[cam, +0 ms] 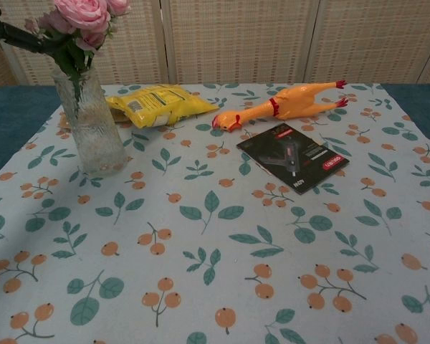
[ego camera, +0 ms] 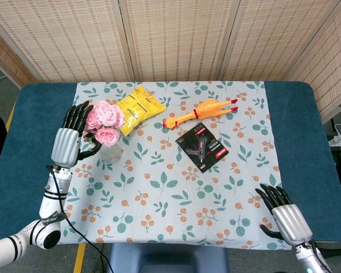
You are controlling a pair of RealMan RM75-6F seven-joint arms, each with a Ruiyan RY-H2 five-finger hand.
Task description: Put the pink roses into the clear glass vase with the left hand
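The pink roses (ego camera: 104,120) stand with their stems inside the clear glass vase (ego camera: 110,152) at the left of the cloth. In the chest view the blooms (cam: 87,13) top the upright vase (cam: 93,123). My left hand (ego camera: 68,138) is just left of the bouquet, its fingers spread upward and apart. Its dark thumb (cam: 14,36) reaches toward the stems above the vase mouth; I cannot tell whether it touches them. My right hand (ego camera: 287,219) rests at the table's near right edge, fingers apart and holding nothing.
A yellow snack bag (ego camera: 137,106) lies right behind the vase. An orange rubber chicken (ego camera: 199,111) and a black packaged tool (ego camera: 202,147) lie mid-table. The flowered cloth (ego camera: 176,193) covers a blue table (ego camera: 307,142).
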